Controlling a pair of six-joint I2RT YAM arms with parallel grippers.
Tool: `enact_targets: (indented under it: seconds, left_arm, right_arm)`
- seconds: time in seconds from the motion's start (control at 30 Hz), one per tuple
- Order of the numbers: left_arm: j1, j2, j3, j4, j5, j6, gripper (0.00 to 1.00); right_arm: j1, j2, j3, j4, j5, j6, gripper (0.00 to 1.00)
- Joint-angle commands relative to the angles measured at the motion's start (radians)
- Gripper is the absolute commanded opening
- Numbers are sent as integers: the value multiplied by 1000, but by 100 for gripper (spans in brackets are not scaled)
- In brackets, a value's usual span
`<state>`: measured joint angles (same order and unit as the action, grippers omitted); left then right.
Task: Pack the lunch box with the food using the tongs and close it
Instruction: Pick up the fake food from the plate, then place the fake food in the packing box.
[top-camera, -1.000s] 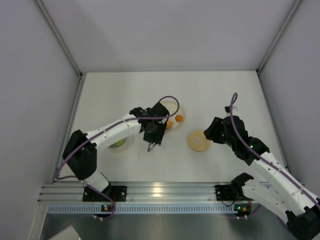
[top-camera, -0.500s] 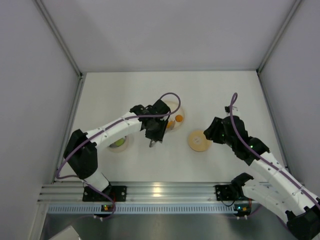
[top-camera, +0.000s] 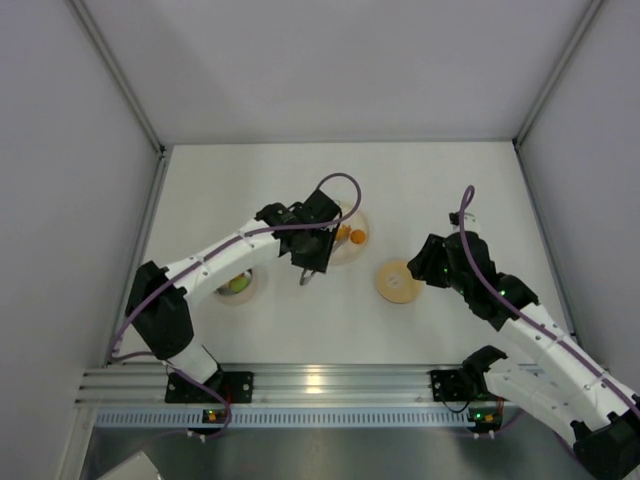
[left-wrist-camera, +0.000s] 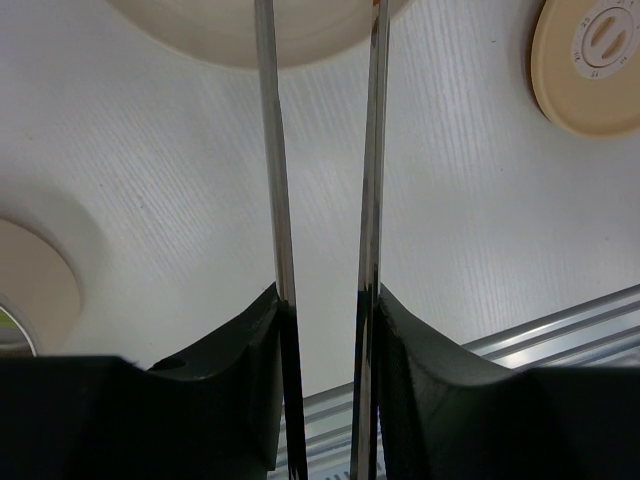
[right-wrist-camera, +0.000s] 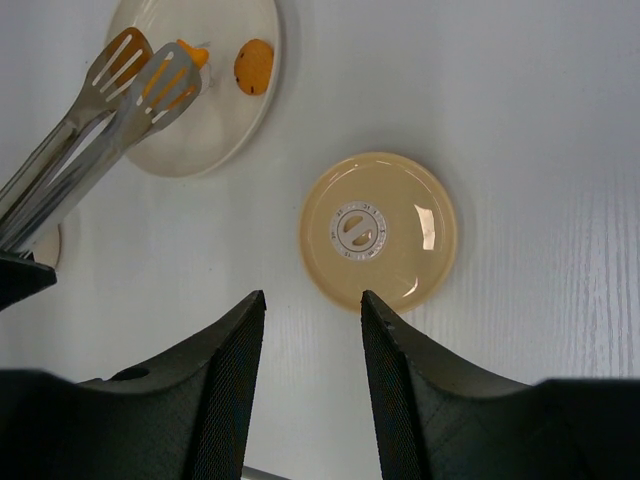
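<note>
Left tool (left-wrist-camera: 325, 300) clamped on tongs (left-wrist-camera: 273, 180); tong tips over plate (right-wrist-camera: 200, 140) holding orange food (right-wrist-camera: 253, 66). Right tool (right-wrist-camera: 313, 310) half open, empty, above lid (right-wrist-camera: 378, 230) on bench (right-wrist-camera: 500, 100).

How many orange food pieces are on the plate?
2 orange pieces: one lies bare on the plate, the other is at the tips of the tongs. More may hide under them.

The top external camera looks down from high above the near edge on the whole table (top-camera: 250, 180). The left wrist camera looks closely along the tongs (left-wrist-camera: 277, 200); the right wrist one looks down. All share the tan lid (right-wrist-camera: 378, 232) and cream plate (right-wrist-camera: 215, 125).
</note>
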<state>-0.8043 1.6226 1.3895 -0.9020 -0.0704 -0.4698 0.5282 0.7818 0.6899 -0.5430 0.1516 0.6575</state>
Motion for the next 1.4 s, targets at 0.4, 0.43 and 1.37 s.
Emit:
enact_targets:
  seconds: [0.4,0.43,1.37]
  left_arm:
    - [1,-395,-102,-187,-120,-90,37]
    - [1,-447,-116,-222,-126,-105,37]
    - [1,-958,-371,-604,-273,-371,45]
  right_arm:
    - [16,27,42,31,-18,1,43]
    - [16,28,39,34,-21,2,43]
    - [16,51,-10,104,-46,4,43]
